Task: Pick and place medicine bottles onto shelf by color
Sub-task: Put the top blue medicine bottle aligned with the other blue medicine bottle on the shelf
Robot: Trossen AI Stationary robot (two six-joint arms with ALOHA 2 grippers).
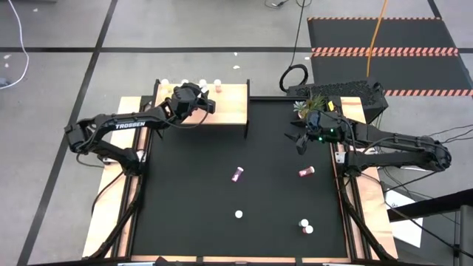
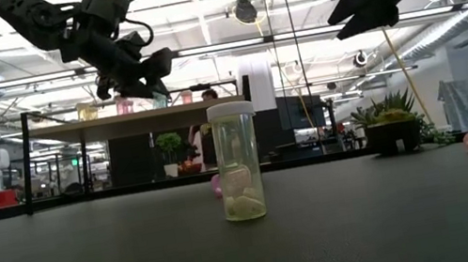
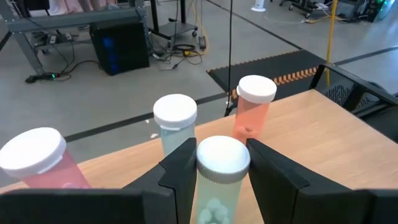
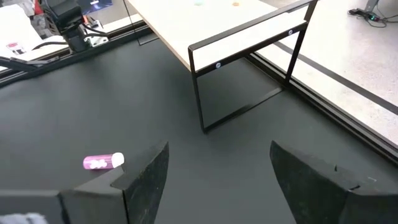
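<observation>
Over the shelf, my left gripper is clamped on a pale bottle, lining it up beside the others; right gripper hangs apart.

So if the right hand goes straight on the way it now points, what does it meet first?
Probably the bare black table. The open right hand points down at it; the lying pink bottle is off to one side, and the shelf seems farther on.

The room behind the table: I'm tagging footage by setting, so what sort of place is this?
Probably a robotics lab or workshop: a bare concrete floor with striped hazard tape, cables trailing from the table, and workbenches under exposed ceiling lights.
</observation>
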